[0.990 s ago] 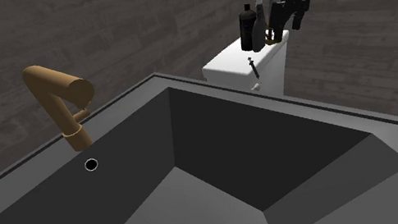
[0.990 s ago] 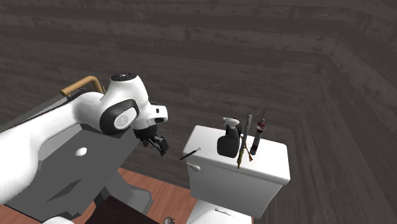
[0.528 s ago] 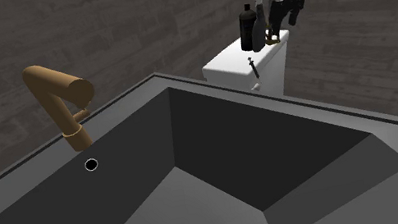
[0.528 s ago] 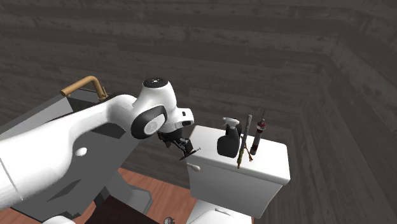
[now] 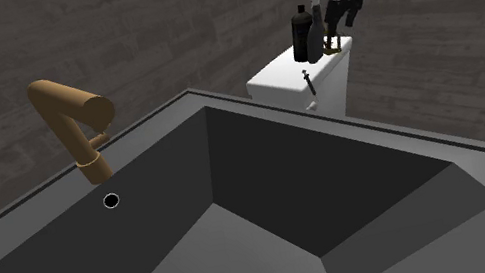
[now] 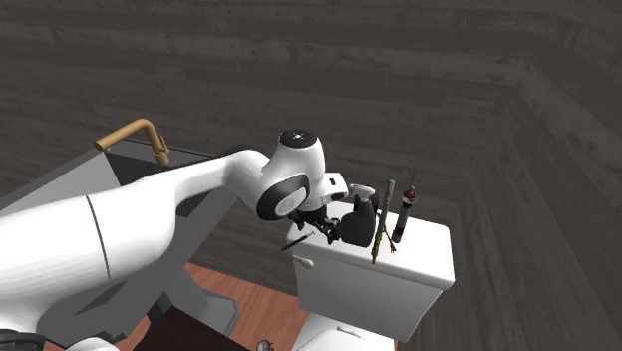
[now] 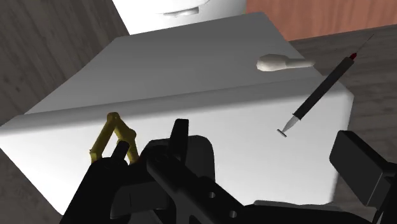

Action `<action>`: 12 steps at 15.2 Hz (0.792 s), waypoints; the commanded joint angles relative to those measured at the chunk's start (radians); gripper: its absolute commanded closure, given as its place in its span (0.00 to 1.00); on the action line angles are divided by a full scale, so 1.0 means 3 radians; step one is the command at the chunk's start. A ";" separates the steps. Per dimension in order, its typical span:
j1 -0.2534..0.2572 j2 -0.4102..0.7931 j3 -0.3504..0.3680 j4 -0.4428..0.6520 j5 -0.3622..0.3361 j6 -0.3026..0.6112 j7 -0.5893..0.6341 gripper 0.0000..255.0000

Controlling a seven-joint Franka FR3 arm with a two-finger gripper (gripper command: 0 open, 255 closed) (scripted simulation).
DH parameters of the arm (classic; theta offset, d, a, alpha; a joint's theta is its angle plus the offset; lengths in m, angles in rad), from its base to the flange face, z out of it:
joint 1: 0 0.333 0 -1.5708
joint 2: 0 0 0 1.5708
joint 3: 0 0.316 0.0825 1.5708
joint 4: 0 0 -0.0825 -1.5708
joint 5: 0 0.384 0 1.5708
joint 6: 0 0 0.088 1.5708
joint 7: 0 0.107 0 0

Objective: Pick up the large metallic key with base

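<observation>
Up at one o'clock in the shoulder view, the gripper (image 5: 343, 17) hangs over the white toilet tank (image 5: 277, 82). Second exterior view: the key (image 6: 382, 227) stands upright on the tank, at three o'clock of the black spray bottle (image 6: 356, 227), with the gripper at nine. Wrist view: jaws apart and empty, the key's golden base just ahead. Approach only, I'd say; gripping and lifting are yet to do.

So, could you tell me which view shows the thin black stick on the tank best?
The wrist view: the stick lies whole and close on the tank, red tip visible. The shoulder and second exterior views show it as a small dark sliver.
</observation>
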 commanded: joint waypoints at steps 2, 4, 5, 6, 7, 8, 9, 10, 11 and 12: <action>-0.0017 0.0350 -0.0166 0.0314 0.0157 0.0076 -0.0268 0.00; -0.0039 0.0580 -0.0260 0.0522 0.0290 0.0111 -0.0445 0.00; -0.0056 0.0700 -0.0301 0.0634 0.0365 0.0121 -0.0535 0.00; -0.0075 0.0821 -0.0340 0.0750 0.0445 0.0125 -0.0625 0.00; -0.0101 0.0946 -0.0374 0.0873 0.0528 0.0124 -0.0715 0.00; -0.0132 0.1073 -0.0403 0.1001 0.0615 0.0118 -0.0804 0.00; -0.0169 0.1202 -0.0426 0.1136 0.0705 0.0105 -0.0890 0.00; -0.0211 0.1334 -0.0447 0.1277 0.0796 0.0087 -0.0974 0.00; -0.0259 0.1468 -0.0461 0.1425 0.0887 0.0062 -0.1054 0.00; -0.0313 0.1604 -0.0470 0.1581 0.0977 0.0032 -0.1130 0.00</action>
